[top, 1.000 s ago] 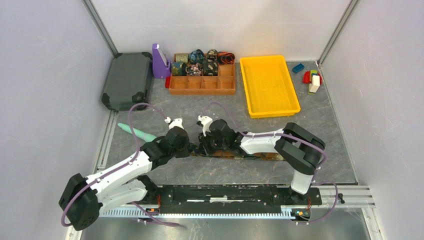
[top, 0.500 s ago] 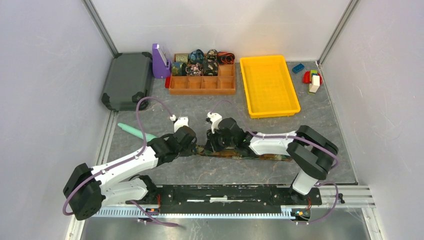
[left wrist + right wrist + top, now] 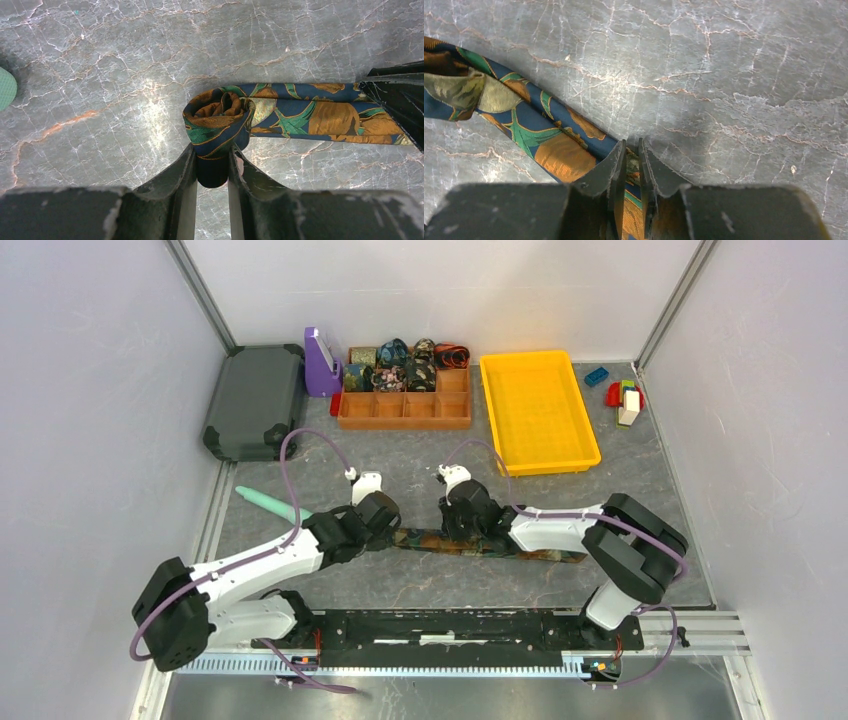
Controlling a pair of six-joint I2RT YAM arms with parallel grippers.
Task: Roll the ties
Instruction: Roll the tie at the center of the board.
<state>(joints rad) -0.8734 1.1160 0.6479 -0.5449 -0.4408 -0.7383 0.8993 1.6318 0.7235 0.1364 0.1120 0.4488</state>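
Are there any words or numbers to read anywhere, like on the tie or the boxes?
None can be read.
The tie carries only leaves and orange shapes, no letters.
The yellow tray, grey case, purple stand and toy blocks show no lettering; anything on them is too small to tell.

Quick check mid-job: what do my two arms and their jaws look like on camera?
The left arm and right arm both have white links between bulky black joints. A thin purple cable loops along each one, ending at a small white fitting near the wrist. The jaws are dark, flat-sided and scuffed with pale scratches.
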